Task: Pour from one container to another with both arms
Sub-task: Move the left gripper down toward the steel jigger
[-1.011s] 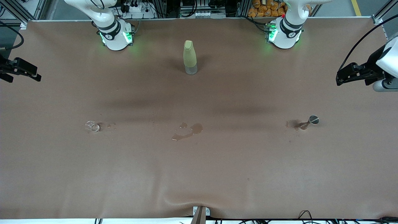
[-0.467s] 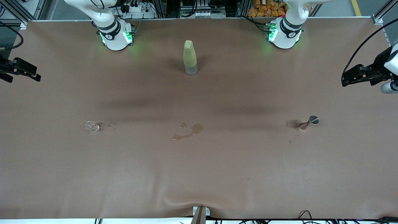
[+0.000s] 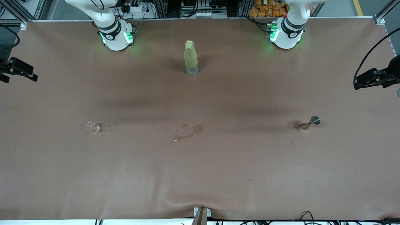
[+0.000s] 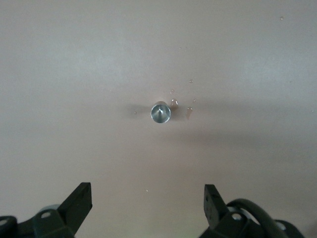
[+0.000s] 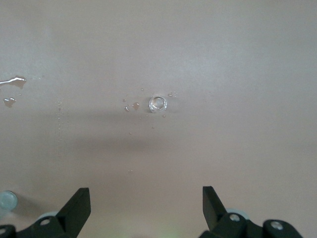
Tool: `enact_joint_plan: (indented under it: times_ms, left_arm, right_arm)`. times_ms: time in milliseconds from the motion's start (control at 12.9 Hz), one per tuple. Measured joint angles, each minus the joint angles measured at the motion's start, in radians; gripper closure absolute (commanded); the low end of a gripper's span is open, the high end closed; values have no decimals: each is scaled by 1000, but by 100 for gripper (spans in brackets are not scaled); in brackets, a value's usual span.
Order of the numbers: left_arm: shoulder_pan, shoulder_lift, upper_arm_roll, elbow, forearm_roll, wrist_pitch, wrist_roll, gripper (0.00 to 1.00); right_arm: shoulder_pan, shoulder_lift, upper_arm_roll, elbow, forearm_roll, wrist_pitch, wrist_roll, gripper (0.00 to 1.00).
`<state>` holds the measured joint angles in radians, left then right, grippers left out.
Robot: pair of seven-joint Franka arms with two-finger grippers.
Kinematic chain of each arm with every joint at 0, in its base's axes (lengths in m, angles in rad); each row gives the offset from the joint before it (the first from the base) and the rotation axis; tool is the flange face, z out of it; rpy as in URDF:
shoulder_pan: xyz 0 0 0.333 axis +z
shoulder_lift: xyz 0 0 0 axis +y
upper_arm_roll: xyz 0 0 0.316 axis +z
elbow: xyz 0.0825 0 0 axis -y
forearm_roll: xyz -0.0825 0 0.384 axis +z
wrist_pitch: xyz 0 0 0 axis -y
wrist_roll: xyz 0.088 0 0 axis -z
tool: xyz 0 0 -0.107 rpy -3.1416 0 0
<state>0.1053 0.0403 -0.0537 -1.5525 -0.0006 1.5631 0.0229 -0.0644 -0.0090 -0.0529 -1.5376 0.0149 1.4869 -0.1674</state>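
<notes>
A small metal cup [image 3: 315, 120] [image 4: 160, 112] stands toward the left arm's end of the table, with wet spots beside it. A small clear glass [image 3: 93, 127] [image 5: 158, 103] stands toward the right arm's end, with droplets around it. My left gripper [image 3: 364, 80] [image 4: 147, 203] hangs open and empty over the table's edge at its end, high above and apart from the metal cup. My right gripper [image 3: 26, 72] [image 5: 146, 206] hangs open and empty over the edge at its own end, well apart from the glass.
A tall yellow-green bottle [image 3: 191, 57] with a clear base stands upright between the two arm bases. A puddle of spilled liquid [image 3: 189, 132] [image 5: 14, 82] lies mid-table, nearer the front camera. The brown table cover [image 3: 200, 175] is rumpled at its front edge.
My left gripper has drawn outward toward its end of the table, now partly out of the front view. My right gripper has shifted slightly outward too. Cup, glass and bottle have not moved.
</notes>
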Motion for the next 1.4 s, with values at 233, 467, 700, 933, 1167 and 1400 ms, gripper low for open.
enact_joint_plan:
  times_ms: [233,467,700,933,1167,1400]
  left_arm:
    - [56,28,1,-2,-57,17,152,0]
    - [170,77,4,-4,-173,23,357,0]
    - [253,140,5,-7,-247,29,571,0]
    - [293,201,4,-8,-366,58,710,0]
    - [357,258,4,-11,-502,37,940,0]
    - [408,334,4,-18,-594,-5,1191,0]
  right_arm:
    - [-22,0,-3,0,0,0,-46,0]
    - [-38,0,-6,0,-1,0,-90,0]
    - [-55,1,-8,0,-2,0,-146,0]
    - [-70,4,-16,0,-29,0,-285,0]
    - [-78,8,-40,0,-57,0,-494,0]
    - [-80,14,-72,0,-59,0,-727,0]
